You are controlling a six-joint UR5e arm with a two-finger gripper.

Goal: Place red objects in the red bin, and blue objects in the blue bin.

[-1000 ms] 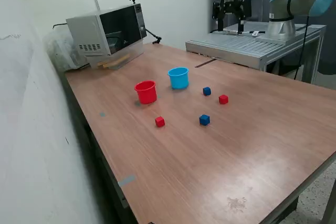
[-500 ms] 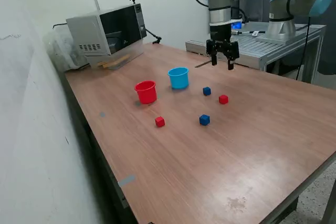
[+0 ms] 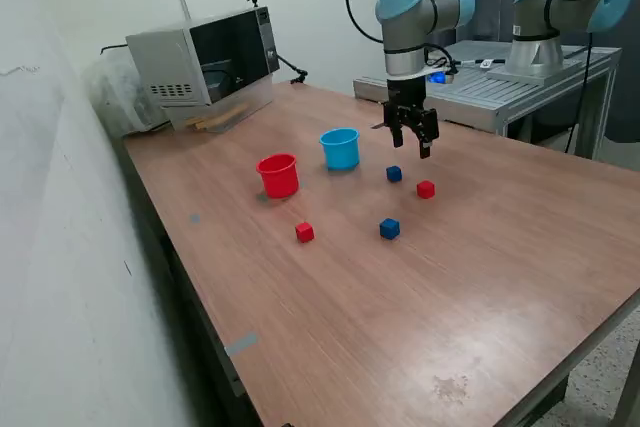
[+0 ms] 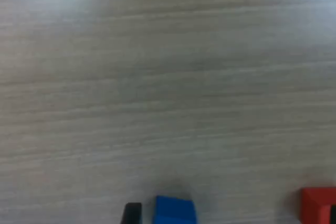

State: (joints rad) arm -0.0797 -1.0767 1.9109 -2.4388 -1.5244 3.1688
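Wooden tabletop (image 3: pixel 480 277) filled most of what we saw, with a white microwave (image 3: pixel 205 59) at the far left corner against the wall. Near the middle stood the red cup (image 3: pixel 278 175), and just to its right, a little farther back, the blue cup (image 3: pixel 340 148), both upright and close together but apart.

Four cubes lay scattered on the wood to the right of the cups and nearer than them. We picked out one blue cube (image 3: pixel 394 174) just right of the blue cup, one red cube (image 3: pixel 426 189) beside it further right, a second blue cube (image 3: pixel 389 229) nearer to us, and a second red cube (image 3: pixel 304 232) nearer, below the red cup. None touched another.

Our gripper (image 3: pixel 412 143) hung above the table, pointing down, just beyond the far blue cube and clear of it. Its fingers stood spread, pinching nothing.

From the wrist we saw blurred wood grain, with a blue cube (image 4: pixel 175 211) at the picture's edge, a red cube (image 4: pixel 317 203) well apart from it, and a dark fingertip (image 4: pixel 132 213) just beside the blue one.
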